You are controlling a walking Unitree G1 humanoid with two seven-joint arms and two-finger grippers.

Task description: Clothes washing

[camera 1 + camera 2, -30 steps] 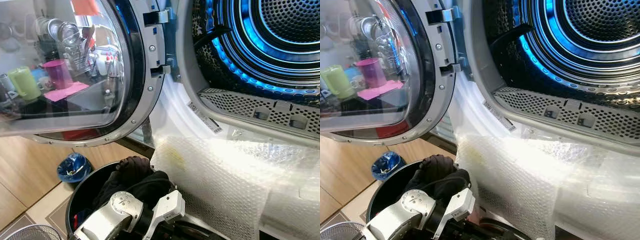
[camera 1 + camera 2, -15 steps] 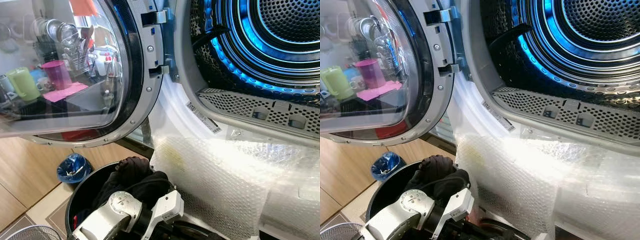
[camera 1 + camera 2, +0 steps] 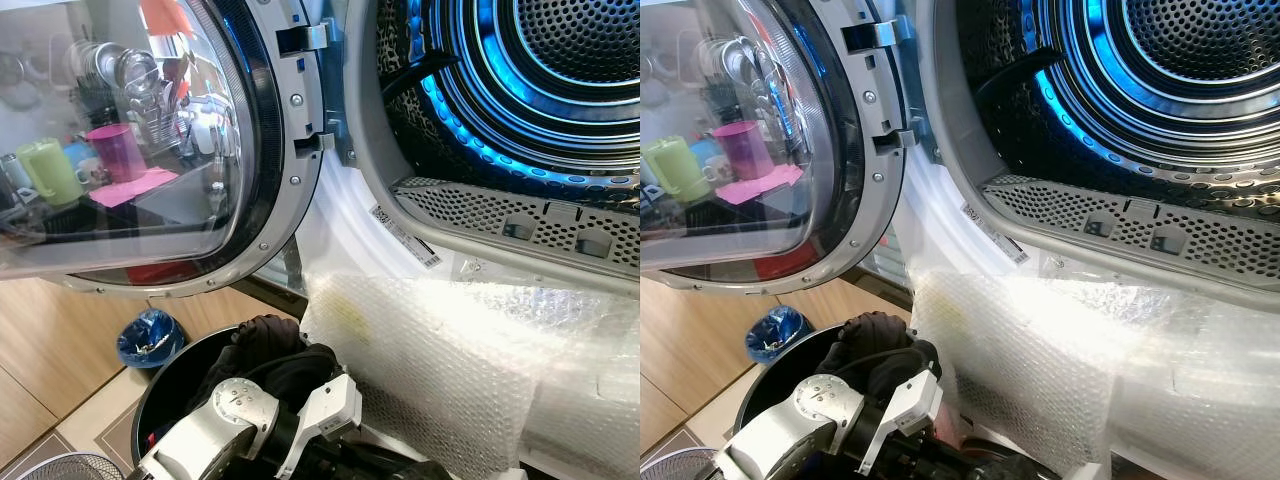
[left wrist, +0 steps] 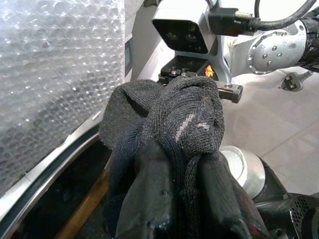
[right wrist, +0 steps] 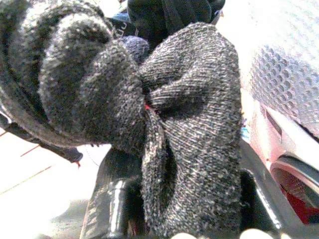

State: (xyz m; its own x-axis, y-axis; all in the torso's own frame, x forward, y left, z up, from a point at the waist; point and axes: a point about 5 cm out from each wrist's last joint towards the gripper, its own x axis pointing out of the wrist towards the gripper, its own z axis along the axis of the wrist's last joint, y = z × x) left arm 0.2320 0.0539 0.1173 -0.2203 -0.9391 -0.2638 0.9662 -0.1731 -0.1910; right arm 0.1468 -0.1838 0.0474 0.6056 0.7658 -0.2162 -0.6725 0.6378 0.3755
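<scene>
While the drum (image 3: pixel 560 90) gapes empty above its bubble wrap (image 3: pixel 450 370), little has shifted: left arm has held its place over the black bin (image 3: pixel 165 395). Left claw (image 4: pixel 174 199) clamps a dark knit garment (image 4: pixel 184 119); right claw (image 5: pixel 164 209) grips grey knit (image 5: pixel 189 124). Loading still ahead.

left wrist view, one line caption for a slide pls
Left gripper's fingers clamp a dark knitted garment beside the bubble wrap.

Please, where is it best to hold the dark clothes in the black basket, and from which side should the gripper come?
Probably the raised bunched hump of the dark clothes, taken from above: the pile stands above the black basket rim, and the bubble wrap crowds the machine side. The left gripper is already clamped on dark knit fabric.
</scene>
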